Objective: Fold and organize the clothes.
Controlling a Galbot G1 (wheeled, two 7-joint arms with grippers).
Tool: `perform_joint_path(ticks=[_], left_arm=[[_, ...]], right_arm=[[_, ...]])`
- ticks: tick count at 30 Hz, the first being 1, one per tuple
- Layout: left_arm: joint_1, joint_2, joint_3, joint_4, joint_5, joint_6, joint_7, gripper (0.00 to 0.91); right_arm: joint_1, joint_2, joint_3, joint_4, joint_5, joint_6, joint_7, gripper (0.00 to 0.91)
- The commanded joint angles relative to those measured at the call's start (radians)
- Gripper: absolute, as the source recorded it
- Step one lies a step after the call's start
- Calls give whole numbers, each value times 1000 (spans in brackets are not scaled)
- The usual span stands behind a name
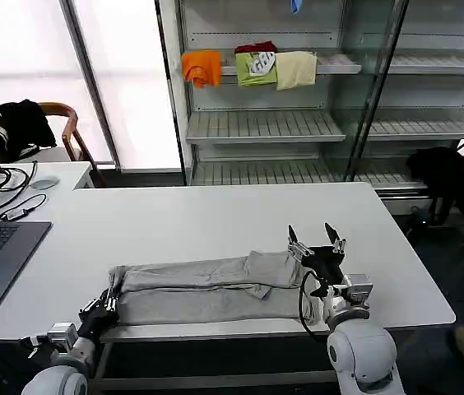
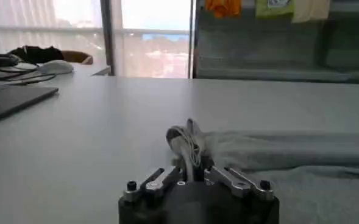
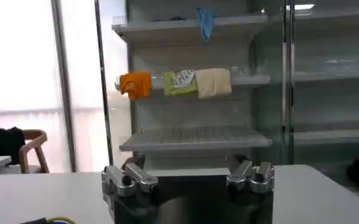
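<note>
The grey shirt lies as a long folded band on the near edge of the white table, and its long axis runs from your left to your right, so each arm stands at one end of it. At the left end, the left gripper is low on the table and pinches a raised bunch of the cloth between its fingers; you see this fold clearly in the left wrist view. At the right end, the right gripper is lifted high above the cloth, its fingers spread apart and pointing up and forward, holding nothing. I judge that the next fold must go along this long axis.
</note>
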Motion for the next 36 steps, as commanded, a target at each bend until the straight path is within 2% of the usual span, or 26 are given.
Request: perform_joint_path(ticks=[1, 5, 8, 10, 14, 15, 18, 21, 25, 26, 31, 33, 36], left_arm=[[-2, -5, -3, -5, -43, 19, 5, 0], [-14, -6, -48, -32, -72, -21, 2, 0], [-34, 23, -149, -49, 10, -47, 53, 0], [-61, 55, -226, -45, 138, -48, 113, 0], [-128, 153, -349, 31, 356, -110, 183, 0], [-140, 203, -379, 68, 399, -124, 201, 0], [-157, 281, -425, 96, 408, -129, 236, 0], [-171, 315, -444, 78, 404, -125, 259, 0], [-145, 299, -390, -26, 277, -69, 267, 0], [-130, 280, -357, -54, 165, -40, 254, 0], [-91, 118, -169, -250, 30, 74, 226, 0], [-99, 71, -80, -289, -19, 135, 194, 10], [-116, 30, 54, -313, -30, 157, 137, 10]], right_arm=[[-1, 0, 0, 3, 0, 1, 3, 907], [-7, -2, -1, 12, 1, 0, 4, 907], [-9, -5, -1, 14, 3, -1, 5, 907], [-10, -6, 1, 15, 3, 1, 4, 907], [-8, -2, 0, 5, 2, 3, 12, 907], [-7, 0, -1, 0, 1, 4, 12, 907], [-7, 5, -1, -10, 0, 4, 15, 907], [-7, 7, -1, -22, -1, 5, 18, 907], [-6, 13, -1, -33, 0, 8, 19, 907], [-5, 15, -1, -37, 0, 10, 20, 907], [-5, 20, -1, -52, 0, 13, 24, 907], [-7, 19, 0, -53, 0, 14, 24, 907], [-11, 18, 4, -54, 1, 15, 23, 907]])
